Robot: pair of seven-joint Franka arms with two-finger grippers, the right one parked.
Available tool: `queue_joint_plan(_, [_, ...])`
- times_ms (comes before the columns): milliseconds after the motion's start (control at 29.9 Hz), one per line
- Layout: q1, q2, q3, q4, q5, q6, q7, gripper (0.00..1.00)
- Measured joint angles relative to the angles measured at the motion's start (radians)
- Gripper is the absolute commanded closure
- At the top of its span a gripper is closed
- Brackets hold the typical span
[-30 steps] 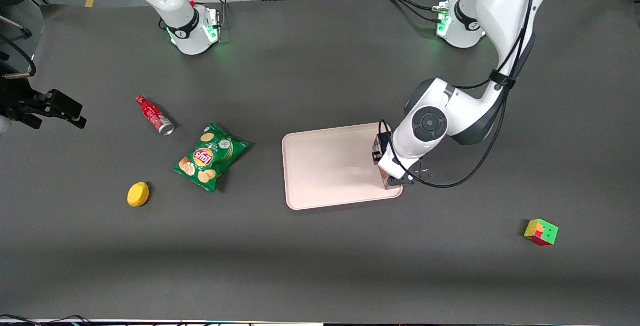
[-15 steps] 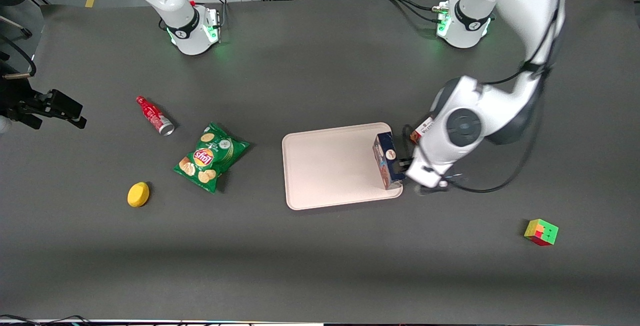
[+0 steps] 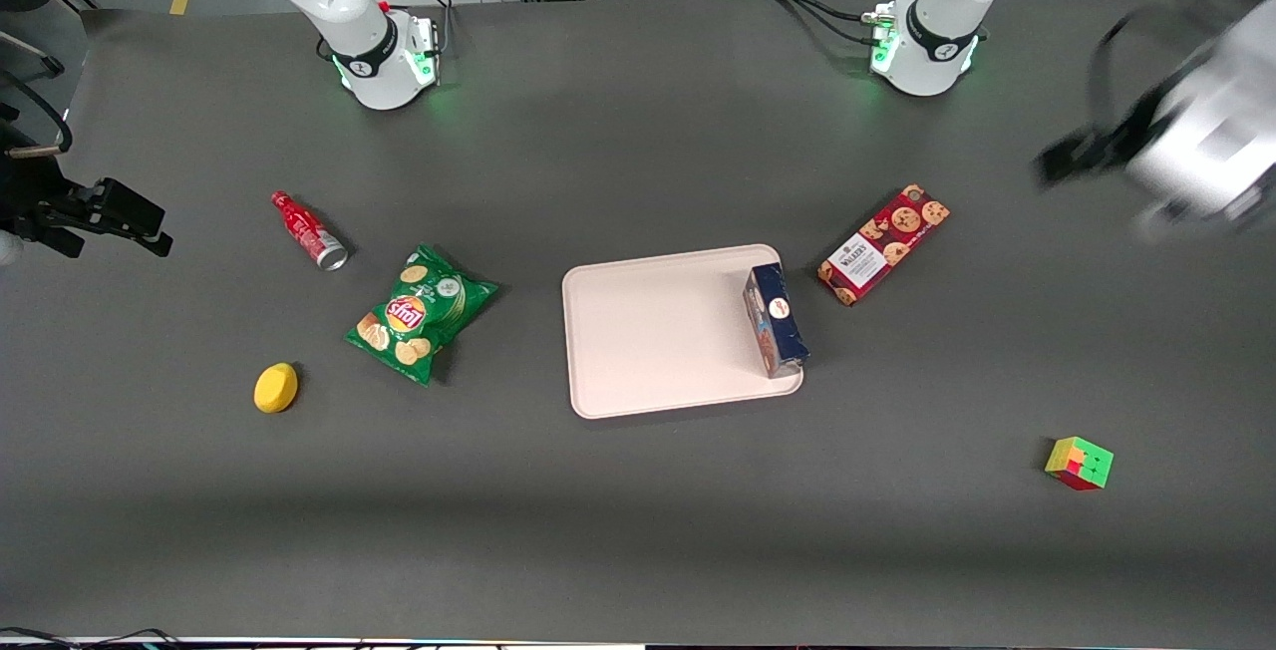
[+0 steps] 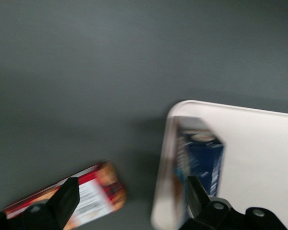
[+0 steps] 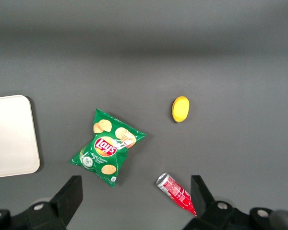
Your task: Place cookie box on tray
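Observation:
The navy-blue cookie box [image 3: 776,319] stands on its long edge on the pale pink tray [image 3: 658,331], along the tray's rim nearest the working arm's end. The wrist view shows the cookie box [image 4: 201,158] on the tray [image 4: 264,153] from above. My gripper [image 3: 1059,162] hangs blurred high over the table toward the working arm's end, well away from the box. It is open [image 4: 132,203], with nothing between its fingers.
A red cookie carton [image 3: 883,243] lies on the table beside the tray, toward the working arm. A coloured cube [image 3: 1079,463] sits nearer the front camera. A green chips bag [image 3: 421,313], a red can [image 3: 309,230] and a yellow lemon [image 3: 275,388] lie toward the parked arm's end.
My gripper has let go of the cookie box and pulled up and away toward the working arm's end. The box stays on the tray, and the red carton is now uncovered.

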Motion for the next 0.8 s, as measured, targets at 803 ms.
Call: queue_joint_plan(803, [0.008, -0.308, 0.059, -0.616, 0.003, 0.412, 0.108, 0.00])
